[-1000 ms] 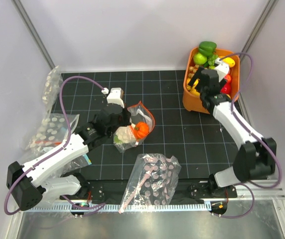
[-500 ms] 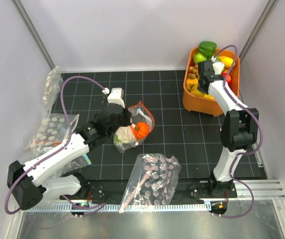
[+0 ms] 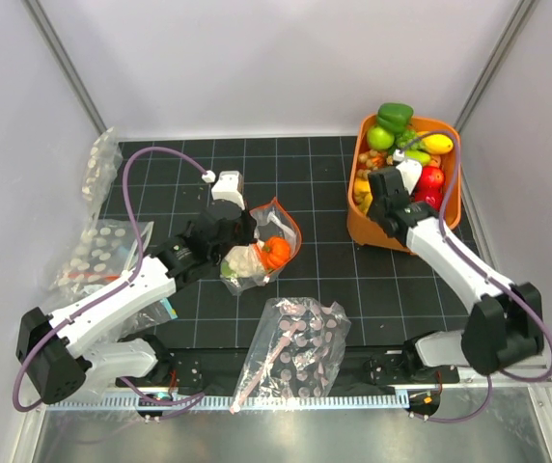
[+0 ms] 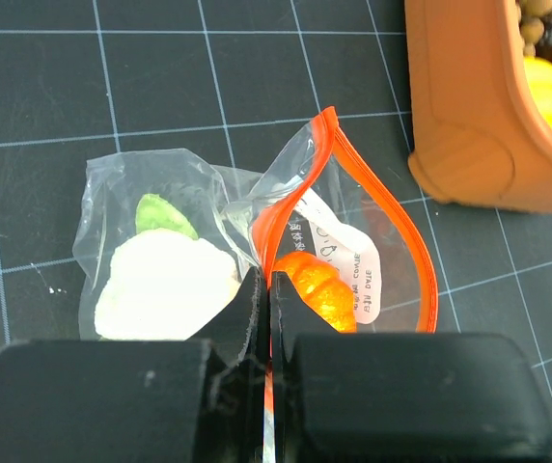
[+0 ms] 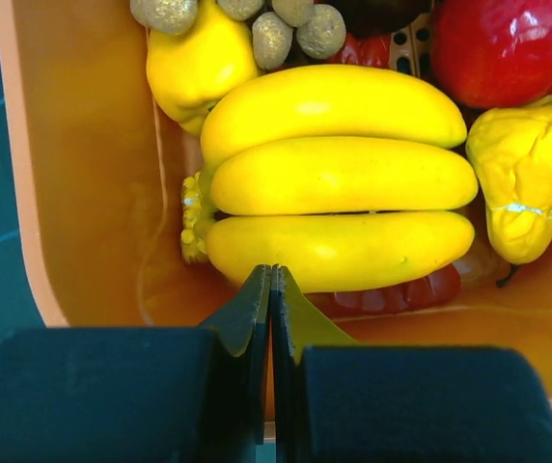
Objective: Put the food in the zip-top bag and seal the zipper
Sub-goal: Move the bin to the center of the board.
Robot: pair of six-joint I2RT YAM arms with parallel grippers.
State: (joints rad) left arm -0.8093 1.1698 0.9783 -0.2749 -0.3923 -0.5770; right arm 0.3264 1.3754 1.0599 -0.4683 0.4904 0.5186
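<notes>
Top view first: the bag (image 3: 274, 230) lies near the middle of the counter (image 3: 334, 270), a little left, mouth gaping toward the far right corner. My left fingers (image 3: 240, 231) are down at its near rim. My right fingers (image 3: 376, 201) are over the bin (image 3: 360, 230) at the far right corner.

Left wrist: the left fingers (image 4: 257, 304) are pressed together on the zipper (image 4: 421, 265), pinching one lip where it folds in. Inside the film I see the cauliflower (image 4: 165, 294) with a green patch (image 4: 165, 217) above it, and the orange piece (image 4: 319, 289) just inside the mouth. I can't tell whether that green is the pepper.

Right wrist: the right fingers (image 5: 264, 299) are closed flat with nothing between them, tips just short of the bananas (image 5: 339, 183) in the bin.

My read on handling: the film looks limp, thin and slick, so it will sag wherever I let go. The zipper looks like the only stiff part, so that's where I'd hold, near its ends for sealing. The toys look light, hard and glossy, so likely to roll.
</notes>
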